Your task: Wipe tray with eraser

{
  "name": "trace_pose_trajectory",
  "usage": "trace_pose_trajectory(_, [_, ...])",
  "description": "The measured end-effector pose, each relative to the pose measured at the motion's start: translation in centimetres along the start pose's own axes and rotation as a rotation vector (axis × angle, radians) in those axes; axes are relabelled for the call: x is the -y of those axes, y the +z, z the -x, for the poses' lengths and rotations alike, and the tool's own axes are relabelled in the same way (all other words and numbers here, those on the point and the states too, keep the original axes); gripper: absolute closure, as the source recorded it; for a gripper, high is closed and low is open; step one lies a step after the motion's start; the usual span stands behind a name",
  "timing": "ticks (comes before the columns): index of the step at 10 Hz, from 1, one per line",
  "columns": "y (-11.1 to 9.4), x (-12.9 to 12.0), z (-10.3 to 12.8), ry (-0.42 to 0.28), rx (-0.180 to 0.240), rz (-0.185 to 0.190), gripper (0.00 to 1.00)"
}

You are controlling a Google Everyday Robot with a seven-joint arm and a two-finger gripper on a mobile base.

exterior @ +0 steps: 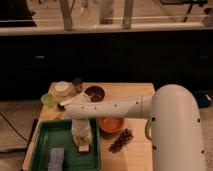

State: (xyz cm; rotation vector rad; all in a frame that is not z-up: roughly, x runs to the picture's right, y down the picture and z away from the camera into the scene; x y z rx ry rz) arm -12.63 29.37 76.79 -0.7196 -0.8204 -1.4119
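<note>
The green tray [46,140] lies at the front left of the wooden table. My white arm reaches across from the right, and my gripper [83,142] points down over the tray's right half. The small pale eraser [83,147] sits at the gripper's tip, on or just above the tray floor. A flat blue-grey pad [56,159] lies in the tray near its front edge, to the left of the gripper.
An orange bowl [111,124] stands just right of the tray, with a dark pine cone [121,140] in front of it. A dark bowl [94,93], a white cup [62,88], a small jar [77,84] and a green object [48,100] stand behind the tray.
</note>
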Motion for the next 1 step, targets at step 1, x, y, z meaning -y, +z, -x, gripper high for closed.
trace_pose_trajectory(1, [0.0,-0.01,0.0,0.0,0.0,0.0,1.0])
